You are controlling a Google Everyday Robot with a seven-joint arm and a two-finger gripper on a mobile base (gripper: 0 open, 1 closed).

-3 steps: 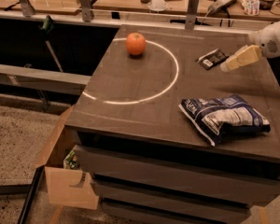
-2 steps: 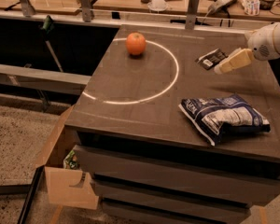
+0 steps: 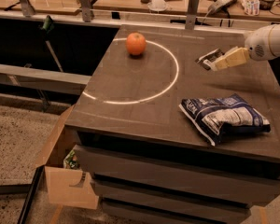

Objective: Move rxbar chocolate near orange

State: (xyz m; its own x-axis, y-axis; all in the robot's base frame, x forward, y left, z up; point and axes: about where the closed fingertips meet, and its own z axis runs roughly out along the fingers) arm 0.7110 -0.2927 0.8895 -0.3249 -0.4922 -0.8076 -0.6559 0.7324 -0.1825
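The rxbar chocolate, a small black bar with a white end, lies flat on the dark table at the right rear, just outside a white painted circle. The orange sits at the rear of the table, on the far edge of that circle, well left of the bar. My gripper reaches in from the right on a white arm. Its pale tan tips are at the bar's right end, low over it. Part of the bar is hidden behind the gripper.
A blue-and-white chip bag lies on the table at the front right. An open cardboard box stands on the floor at the table's front left. A cluttered workbench with metal posts runs behind the table.
My arm and gripper have moved a little left toward the bar. The bar, the orange and the chip bag have not moved.
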